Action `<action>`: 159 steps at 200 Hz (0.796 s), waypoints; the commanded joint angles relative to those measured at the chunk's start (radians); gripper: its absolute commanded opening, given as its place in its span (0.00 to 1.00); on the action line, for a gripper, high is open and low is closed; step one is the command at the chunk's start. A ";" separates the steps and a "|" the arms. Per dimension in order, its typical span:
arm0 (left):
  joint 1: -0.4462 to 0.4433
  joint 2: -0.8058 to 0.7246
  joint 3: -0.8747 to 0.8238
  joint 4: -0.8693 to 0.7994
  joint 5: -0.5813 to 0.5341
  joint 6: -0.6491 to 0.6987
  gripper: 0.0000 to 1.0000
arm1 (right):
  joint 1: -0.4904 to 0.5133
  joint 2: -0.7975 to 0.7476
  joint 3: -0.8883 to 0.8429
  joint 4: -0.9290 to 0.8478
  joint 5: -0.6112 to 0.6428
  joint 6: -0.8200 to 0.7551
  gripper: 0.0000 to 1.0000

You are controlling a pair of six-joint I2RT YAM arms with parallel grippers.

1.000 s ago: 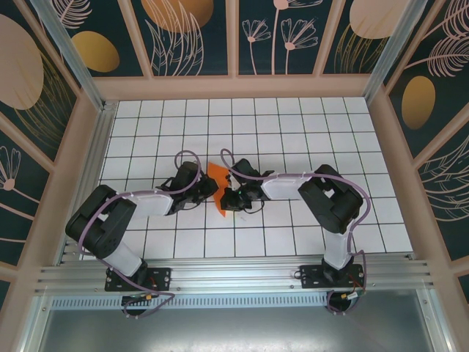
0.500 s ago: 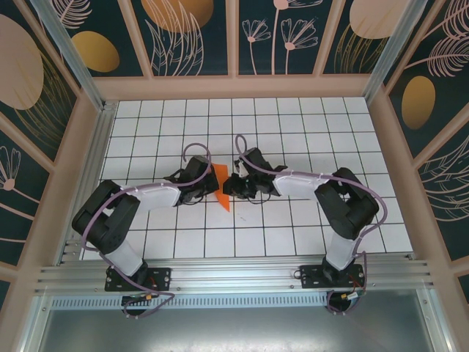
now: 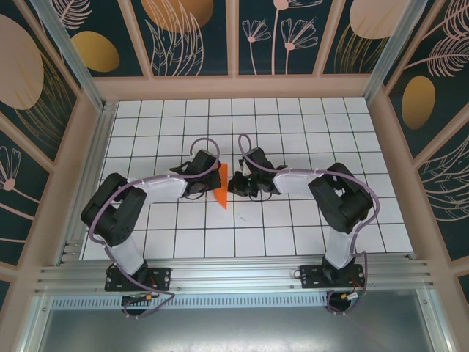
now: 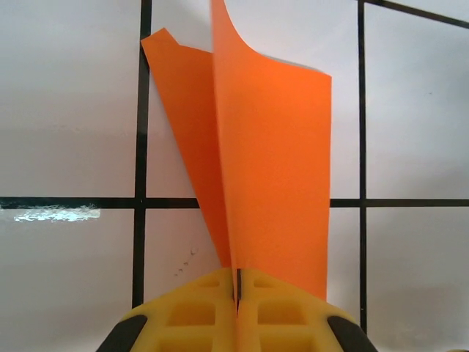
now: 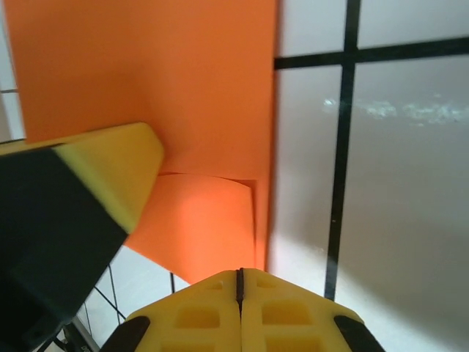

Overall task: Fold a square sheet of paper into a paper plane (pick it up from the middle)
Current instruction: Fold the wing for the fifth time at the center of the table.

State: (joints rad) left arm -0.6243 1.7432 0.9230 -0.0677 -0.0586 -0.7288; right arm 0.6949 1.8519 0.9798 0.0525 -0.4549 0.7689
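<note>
The square sheet of paper [image 3: 221,189], bright orange and folded into a narrow pointed shape, stands on edge between both grippers at mid-table. My left gripper [image 3: 213,180] is shut on it. In the left wrist view the layers [image 4: 271,161] rise straight out of the closed yellow tips [image 4: 238,277] and splay apart above. My right gripper [image 3: 233,183] is shut just to the right of the paper. In the right wrist view its tips [image 5: 239,275] meet the paper's lower edge [image 5: 205,220], with no orange in the seam. The left gripper's finger [image 5: 110,169] presses the paper's far side.
The white gridded table [image 3: 293,132] is walled by a wooden frame [image 3: 234,86] at the back and sides. An aluminium rail [image 3: 234,277] runs along the near edge by the arm bases. Open tiles lie all around the grippers.
My left gripper has moved only a little with the paper. The paper now stands narrower and more upright. The right gripper has shifted slightly and stays beside it.
</note>
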 commanded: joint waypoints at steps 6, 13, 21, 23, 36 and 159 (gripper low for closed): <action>-0.012 0.027 0.043 -0.063 -0.032 0.032 0.05 | 0.009 0.040 0.031 0.062 -0.058 0.019 0.06; -0.015 0.029 0.044 -0.067 -0.038 0.031 0.05 | 0.012 0.045 0.033 0.068 -0.064 0.020 0.06; -0.017 0.032 0.043 -0.069 -0.040 0.030 0.05 | 0.014 0.050 0.036 0.074 -0.070 0.023 0.06; -0.018 0.033 0.043 -0.069 -0.040 0.029 0.05 | 0.014 0.052 0.036 0.075 -0.071 0.021 0.06; -0.021 0.035 0.044 -0.070 -0.044 0.025 0.05 | 0.016 0.061 0.038 0.085 -0.080 0.027 0.06; -0.024 -0.006 0.045 -0.130 0.044 -0.126 0.33 | 0.017 0.142 0.054 -0.042 0.019 0.061 0.06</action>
State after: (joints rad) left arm -0.6418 1.7668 0.9447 -0.1284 -0.0525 -0.7872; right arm 0.7071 1.9499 1.0271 0.0776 -0.4877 0.8043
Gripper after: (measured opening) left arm 0.300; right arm 0.064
